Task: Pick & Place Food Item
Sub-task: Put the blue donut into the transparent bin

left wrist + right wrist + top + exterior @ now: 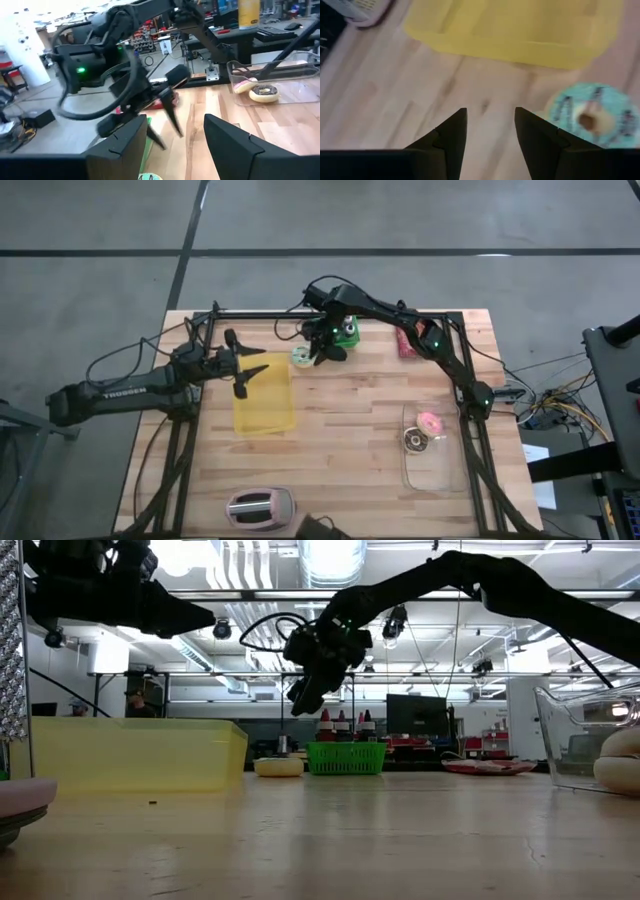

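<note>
A doughnut with teal icing (302,357) lies flat on the wooden table just beyond the far right corner of the yellow tray (265,398). It also shows in the right wrist view (590,115) and the low view (278,767). My right gripper (323,354) hangs open above the table just right of the doughnut, fingers pointing down (490,125), touching nothing. My left gripper (250,370) is open and empty above the tray's far edge; its fingers (175,140) point toward the right arm.
A green basket (347,330) stands behind the doughnut and a red packet (408,342) lies at the far right. A clear container (437,448) at the right holds a pink doughnut (430,422) and a chocolate one (413,442). A toaster (260,505) sits at the near edge.
</note>
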Robot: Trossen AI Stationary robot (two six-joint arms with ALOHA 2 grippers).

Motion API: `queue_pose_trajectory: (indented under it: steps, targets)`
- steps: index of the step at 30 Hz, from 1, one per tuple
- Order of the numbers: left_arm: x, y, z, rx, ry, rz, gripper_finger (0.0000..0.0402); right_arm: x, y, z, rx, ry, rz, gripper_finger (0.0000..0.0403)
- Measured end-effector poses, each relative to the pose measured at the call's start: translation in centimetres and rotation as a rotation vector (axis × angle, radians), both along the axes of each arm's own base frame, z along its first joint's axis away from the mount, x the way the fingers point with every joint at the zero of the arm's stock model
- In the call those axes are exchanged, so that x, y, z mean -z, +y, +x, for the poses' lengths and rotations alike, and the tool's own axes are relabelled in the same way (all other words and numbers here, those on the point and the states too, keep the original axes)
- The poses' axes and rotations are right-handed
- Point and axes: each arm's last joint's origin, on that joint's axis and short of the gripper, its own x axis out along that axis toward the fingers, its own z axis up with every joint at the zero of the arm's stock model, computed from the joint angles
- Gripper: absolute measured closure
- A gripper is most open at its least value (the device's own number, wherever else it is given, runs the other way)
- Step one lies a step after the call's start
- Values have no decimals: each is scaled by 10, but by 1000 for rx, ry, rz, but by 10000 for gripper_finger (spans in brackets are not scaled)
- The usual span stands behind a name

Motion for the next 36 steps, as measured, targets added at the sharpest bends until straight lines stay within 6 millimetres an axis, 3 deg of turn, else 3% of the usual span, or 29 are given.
queue_pose_trajectory:
  steps: [7, 12, 17, 20, 27, 36]
  targets:
    - [-12, 5, 10, -27, 121, -56, 200, -16, 26, 5, -55, -23, 18, 241]
    - [-25, 10, 24, -27, 234, -97, 200, -46, 52, 8, -114, -108, -18, 241]
    - [-30, 16, 40, -26, 304, -125, 200, -87, 58, -3, -80, -209, -65, 241]
    - [-31, 20, 51, -20, 361, -150, 200, -104, 58, -12, 5, -218, -184, 241]
    - [-40, 31, 79, -16, 461, -183, 200, -138, 67, -60, 189, -272, -408, 241]
    - [-35, 44, 119, 115, 618, -241, 200, -149, 106, -157, 503, -453, -682, 241]
